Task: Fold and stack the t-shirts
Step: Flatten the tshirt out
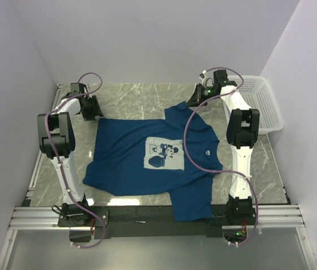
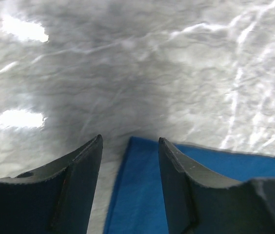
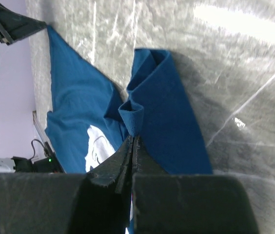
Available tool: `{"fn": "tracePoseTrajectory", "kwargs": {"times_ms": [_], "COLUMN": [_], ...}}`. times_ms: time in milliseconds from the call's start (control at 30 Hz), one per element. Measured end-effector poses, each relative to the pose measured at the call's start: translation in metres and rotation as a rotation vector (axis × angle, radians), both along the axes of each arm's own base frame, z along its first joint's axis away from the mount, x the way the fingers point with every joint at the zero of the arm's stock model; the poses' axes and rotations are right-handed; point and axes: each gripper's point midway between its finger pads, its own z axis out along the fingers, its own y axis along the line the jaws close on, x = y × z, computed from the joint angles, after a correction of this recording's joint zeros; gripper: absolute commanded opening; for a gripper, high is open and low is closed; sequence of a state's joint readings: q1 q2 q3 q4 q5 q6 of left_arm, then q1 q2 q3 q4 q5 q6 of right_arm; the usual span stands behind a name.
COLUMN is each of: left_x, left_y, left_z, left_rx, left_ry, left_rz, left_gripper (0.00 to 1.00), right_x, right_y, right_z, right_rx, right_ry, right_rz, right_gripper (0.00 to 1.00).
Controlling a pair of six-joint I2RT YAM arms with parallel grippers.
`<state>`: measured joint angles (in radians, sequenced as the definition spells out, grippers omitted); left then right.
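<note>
**A:** T-shirt (image 1: pixel 130 152) first: any folds in it?

**B:** None that I can see. It lies spread out, print up, on the table (image 1: pixel 141 93) just beside the white basket (image 1: pixel 257 104). The sleeve farther from the basket overhangs the table edge. Nothing is folded or stacked, so I'd judge the whole job is left.

**A:** And the arms?

**B:** Both are stretched well out. The right gripper (image 3: pixel 132 139) is at the sleeve nearest the basket, clamped tight on a bunched pinch of blue cloth. The left gripper (image 2: pixel 130 141) hangs low over the back left corner of the shirt. Its fingers are spread with that corner showing between them, and they grasp nothing.
</note>
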<state>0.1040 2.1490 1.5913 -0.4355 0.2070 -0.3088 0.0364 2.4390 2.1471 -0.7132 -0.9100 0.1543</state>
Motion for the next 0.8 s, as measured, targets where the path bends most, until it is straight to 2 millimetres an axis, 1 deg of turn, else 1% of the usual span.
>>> {"fn": "tracePoseTrajectory", "kwargs": {"times_ms": [100, 200, 367, 433, 567, 667, 700, 733, 767, 800], "left_x": [-0.005, -0.011, -0.013, -0.015, -0.016, -0.016, -0.017, -0.017, -0.018, -0.019], "left_y": [0.005, 0.006, 0.003, 0.0, -0.01, -0.017, -0.018, -0.019, -0.02, -0.02], "left_z": [0.0, -0.002, -0.002, -0.003, -0.005, -0.006, -0.006, -0.006, -0.007, -0.009], "left_rx": [0.025, 0.029, 0.022, 0.023, 0.02, 0.023, 0.025, 0.024, 0.024, 0.024], "left_ry": [0.015, 0.03, 0.036, 0.043, 0.05, 0.052, 0.054, 0.058, 0.062, 0.068], "left_rz": [0.017, 0.018, -0.003, -0.012, -0.046, -0.062, -0.065, -0.066, -0.065, -0.069], "left_gripper": [0.56, 0.54, 0.52, 0.47, 0.44, 0.35, 0.3, 0.18, 0.13, 0.01], "right_x": [-0.004, -0.005, -0.005, -0.006, -0.008, -0.008, -0.008, -0.008, -0.008, -0.008], "right_y": [0.0, 0.001, 0.002, 0.001, 0.001, 0.001, 0.001, 0.001, 0.001, 0.001], "right_z": [-0.004, -0.004, -0.004, -0.006, -0.008, -0.008, -0.008, -0.008, -0.008, -0.009], "right_rx": [-0.002, -0.002, -0.002, -0.002, -0.003, -0.003, -0.003, -0.004, -0.006, -0.008], "right_ry": [0.019, 0.02, 0.021, 0.025, 0.035, 0.034, 0.034, 0.034, 0.033, 0.031], "right_rz": [0.004, 0.006, 0.006, 0.006, 0.005, 0.005, 0.005, 0.005, 0.005, 0.006], "right_gripper": [0.0, 0.0, 0.0, 0.0, 0.0, 0.0, 0.0, 0.0, 0.0, 0.0]}}
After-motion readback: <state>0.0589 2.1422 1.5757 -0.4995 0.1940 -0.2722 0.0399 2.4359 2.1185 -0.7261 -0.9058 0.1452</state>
